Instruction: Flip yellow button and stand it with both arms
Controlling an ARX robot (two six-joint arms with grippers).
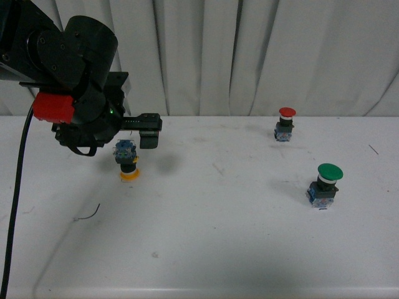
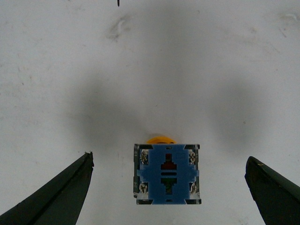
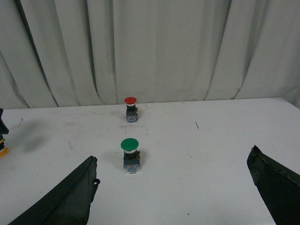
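Note:
The yellow button (image 1: pixel 126 163) stands upside down on its yellow-orange cap on the white table (image 1: pixel 206 237), blue-grey base up. In the left wrist view I look straight down on its blue base (image 2: pixel 167 174), with a rim of yellow cap showing beyond it. My left gripper (image 1: pixel 140 134) hovers just above it, open, with its fingers (image 2: pixel 61 197) wide on either side and not touching. My right gripper (image 3: pixel 171 187) is open and empty above bare table, out of the front view. A sliver of the yellow cap (image 3: pixel 3 151) shows at the edge of the right wrist view.
A red-capped button (image 1: pixel 285 123) stands upright at the back right and a green-capped button (image 1: pixel 325 184) nearer on the right; both show in the right wrist view (image 3: pixel 131 108) (image 3: pixel 130 154). A white curtain (image 1: pixel 249 56) hangs behind. A thin black wire scrap (image 1: pixel 90 215) lies front left.

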